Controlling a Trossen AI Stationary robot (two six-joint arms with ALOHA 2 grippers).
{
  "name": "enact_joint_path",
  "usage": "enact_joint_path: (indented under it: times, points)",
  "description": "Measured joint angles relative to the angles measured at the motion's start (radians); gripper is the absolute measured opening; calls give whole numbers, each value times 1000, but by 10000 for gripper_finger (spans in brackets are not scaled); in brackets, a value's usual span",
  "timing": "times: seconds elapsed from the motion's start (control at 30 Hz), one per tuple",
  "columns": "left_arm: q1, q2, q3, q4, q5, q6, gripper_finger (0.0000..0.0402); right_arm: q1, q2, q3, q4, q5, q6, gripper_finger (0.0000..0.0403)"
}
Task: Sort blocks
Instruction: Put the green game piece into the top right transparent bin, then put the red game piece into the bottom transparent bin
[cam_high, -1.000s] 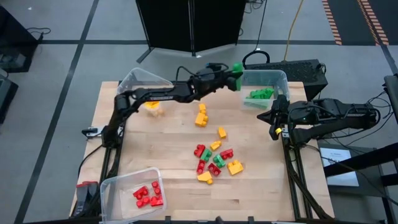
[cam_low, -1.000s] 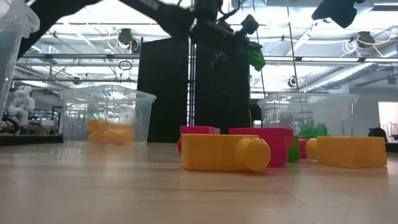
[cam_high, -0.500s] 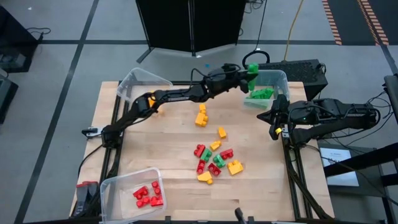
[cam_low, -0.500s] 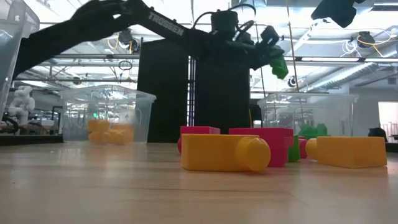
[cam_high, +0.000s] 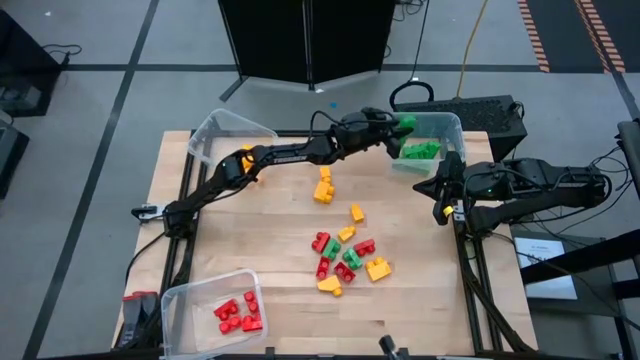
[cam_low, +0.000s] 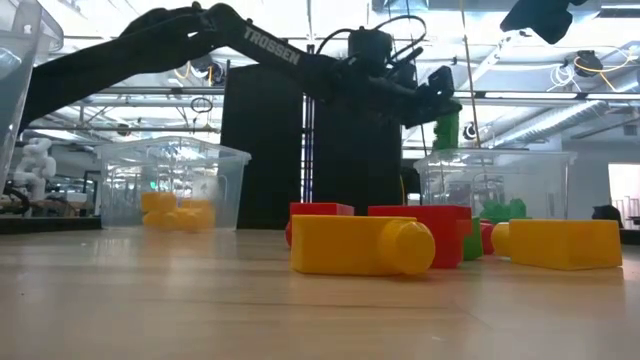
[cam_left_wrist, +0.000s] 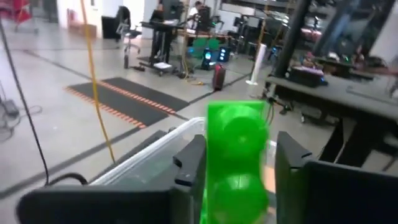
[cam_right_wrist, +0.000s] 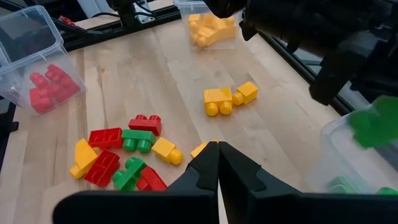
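Note:
My left gripper (cam_high: 396, 124) reaches across the table's far side and is opening around a green block (cam_high: 406, 123). It has the block over the far-left part of the clear bin (cam_high: 452, 128) at the far right, where several green blocks (cam_high: 420, 152) lie. This block also shows in the low view (cam_low: 445, 131) and in the left wrist view (cam_left_wrist: 236, 158). My right gripper (cam_high: 441, 196) waits shut and empty at the table's right edge. Loose red, yellow and green blocks (cam_high: 346, 256) lie on the table's middle. My left gripper is letting go of the green block, with its two fingers at two opposite sides (cam_left_wrist: 211, 168). The fingers (cam_low: 438, 84) come from the table's left, about level. The block is lifted clear above the bin and stands about upright in the low view.
A clear bin with yellow blocks (cam_high: 245, 163) stands at the far left. A clear bin with red blocks (cam_high: 238, 314) stands at the near left corner. Yellow blocks (cam_high: 323, 186) lie apart from the middle pile. My left arm (cam_high: 290, 152) spans the far side.
My left gripper has carried the green block toward the table's right edge, over the bin with green blocks, then down. The block has turned from tilted to about upright and is being let go.

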Motion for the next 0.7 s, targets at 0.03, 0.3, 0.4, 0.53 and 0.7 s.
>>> enact_joint_path:
  times: [0.03,0.3,0.4,0.53,0.7]
  points:
    - [0,0,0,0,10,19,91,0,0,0,0,0,0,6]
    - [0,0,0,23,47,47,153,0,0,0,0,-1,6,6]
    - [-3,-11,11,30,73,60,160,0,0,0,0,-1,7,6]
    - [-17,-73,65,-37,137,157,161,0,0,0,1,-1,7,6]
    - [-45,-218,78,-251,149,296,154,0,0,0,2,0,4,6]
